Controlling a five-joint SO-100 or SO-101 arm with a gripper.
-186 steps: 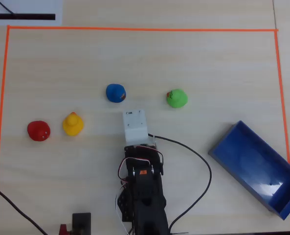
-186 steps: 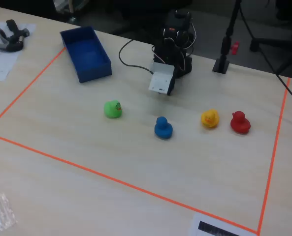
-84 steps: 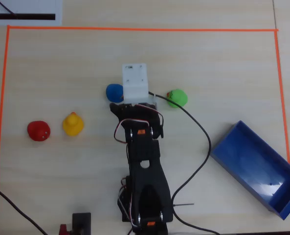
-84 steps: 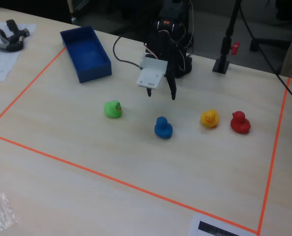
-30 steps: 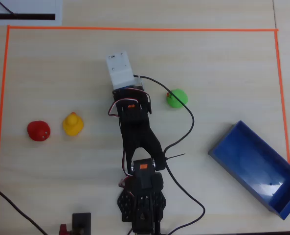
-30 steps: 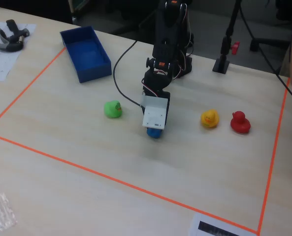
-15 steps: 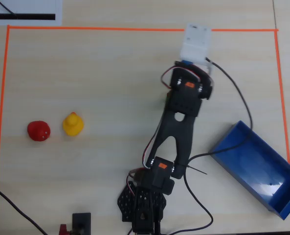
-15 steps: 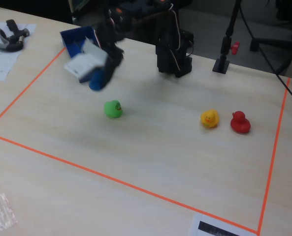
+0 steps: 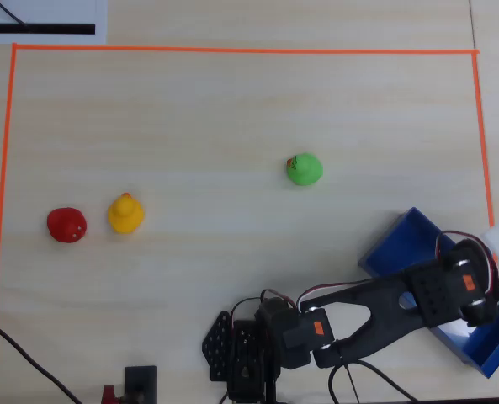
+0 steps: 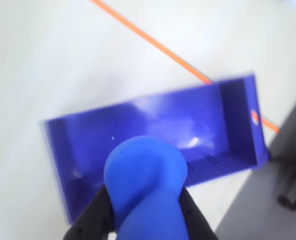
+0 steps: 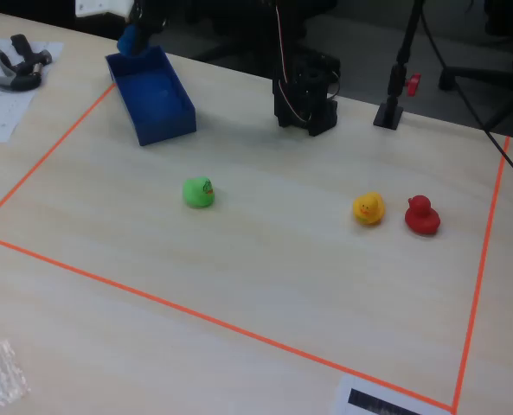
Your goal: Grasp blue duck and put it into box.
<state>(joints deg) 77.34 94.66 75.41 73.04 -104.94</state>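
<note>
- Blue duck fills the lower middle of the wrist view, pinched between the two black fingers of the claw, which is closed on its sides.
- In that view the duck hangs above the box, whose glossy blue inside lies open beneath it; whether the duck touches the box cannot be told.
- In the fixed view the duck shows as a blue blob at the upper left, just over the far end of the box.
- In the overhead view the arm reaches to the lower right of the frame, covering much of the box, which sits by the orange tape line.
- Elsewhere on the surface, well apart from the box: a green duck near the middle, and a yellow duck just beside a red duck at the left.
</note>
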